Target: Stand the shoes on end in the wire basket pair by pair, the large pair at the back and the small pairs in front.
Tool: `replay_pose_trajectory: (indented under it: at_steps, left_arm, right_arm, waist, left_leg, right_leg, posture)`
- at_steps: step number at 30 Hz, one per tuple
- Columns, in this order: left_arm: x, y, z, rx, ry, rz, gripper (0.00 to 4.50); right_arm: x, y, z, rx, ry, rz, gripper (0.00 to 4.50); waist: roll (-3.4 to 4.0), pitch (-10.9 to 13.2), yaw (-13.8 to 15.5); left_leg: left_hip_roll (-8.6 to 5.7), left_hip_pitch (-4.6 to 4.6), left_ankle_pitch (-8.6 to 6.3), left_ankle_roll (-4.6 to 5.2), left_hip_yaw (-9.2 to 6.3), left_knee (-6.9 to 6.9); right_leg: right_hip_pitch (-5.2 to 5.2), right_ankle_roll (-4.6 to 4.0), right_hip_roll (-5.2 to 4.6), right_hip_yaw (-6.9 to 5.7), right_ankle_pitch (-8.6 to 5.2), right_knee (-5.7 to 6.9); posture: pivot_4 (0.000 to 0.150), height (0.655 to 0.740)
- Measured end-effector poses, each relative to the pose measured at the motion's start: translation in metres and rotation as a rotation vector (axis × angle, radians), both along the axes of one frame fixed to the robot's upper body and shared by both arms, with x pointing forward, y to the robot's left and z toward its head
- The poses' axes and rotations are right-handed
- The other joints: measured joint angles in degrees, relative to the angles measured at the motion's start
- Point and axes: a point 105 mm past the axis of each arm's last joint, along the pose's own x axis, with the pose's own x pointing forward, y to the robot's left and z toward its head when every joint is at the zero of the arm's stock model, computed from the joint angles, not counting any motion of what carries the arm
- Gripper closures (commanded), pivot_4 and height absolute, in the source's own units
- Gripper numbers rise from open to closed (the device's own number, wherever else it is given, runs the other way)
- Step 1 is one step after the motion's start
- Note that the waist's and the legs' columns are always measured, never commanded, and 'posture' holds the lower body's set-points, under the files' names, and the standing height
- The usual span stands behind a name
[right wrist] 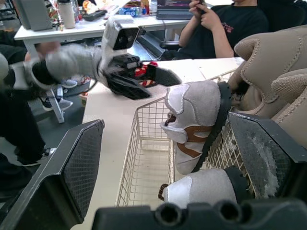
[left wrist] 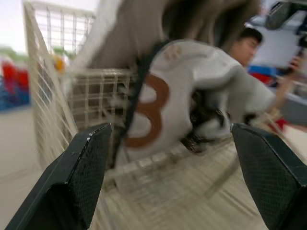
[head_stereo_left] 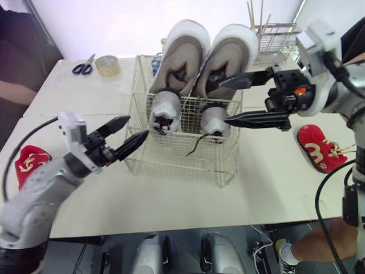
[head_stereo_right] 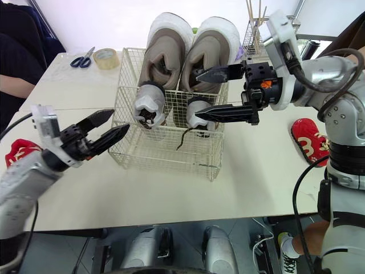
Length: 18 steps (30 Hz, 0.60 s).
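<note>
Four shoes already stand on end in the wire basket (head_stereo_left: 171, 162): the large beige pair (head_stereo_left: 181, 54) against its back wall, where their height hides nothing, and the small grey pair (head_stereo_left: 165, 108) just in front, propped against them. We judge this ordering keeps each pair together and leaves the front strip of the basket for the last pair. That pair is out on the table (head_stereo_left: 171, 200), one red shoe (head_stereo_left: 29, 162) well to the left and the other red shoe (head_stereo_left: 319, 147) to the right, each on the side of the arm best placed to fetch it. Our left gripper (head_stereo_left: 137, 127) hovers at the basket's left front corner, fingers spread and empty. Our right gripper (head_stereo_left: 223, 101) has its fingers wide apart above and to the right of the right grey shoe, gripping nothing; whether the lower finger touches it we cannot tell
</note>
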Motion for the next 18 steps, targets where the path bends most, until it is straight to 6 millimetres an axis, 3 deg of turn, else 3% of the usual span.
replay_pose_trajectory:
  at_steps: [5,9,18]
  left_arm:
    - [-0.004,0.007,0.011,0.064,0.087,-0.12,0.38]
    - [-0.002,0.001,0.031,0.097,0.042,-0.208,0.38]
    - [-0.001,-0.02,0.069,0.156,-0.025,-0.478,0.38]
  right_arm:
    - [0.004,-0.005,-0.004,0.011,0.02,-0.035,0.0]
    - [0.007,-0.022,-0.004,0.013,0.036,-0.136,0.0]
    - [0.001,-0.079,0.032,0.062,0.006,-0.503,0.0]
  waist:
    - [-0.07,0.16,0.31]
    - [-0.12,0.2,0.4]
    - [-0.11,0.26,0.31]
  left_leg:
    - [-0.07,-0.02,0.0,-0.01,0.04,0.01]
    - [-0.11,-0.1,0.0,-0.02,0.06,0.0]
    - [0.0,-0.18,0.01,-0.04,0.13,-0.08]
  right_leg:
    - [0.01,0.02,0.1,-0.02,-0.01,-0.04]
    - [0.0,0.04,0.1,-0.03,-0.01,-0.11]
    - [-0.13,0.27,0.26,0.02,0.08,-0.09]
  posture:
    - [0.15,0.74]
    - [0.15,0.74]
    - [0.15,0.74]
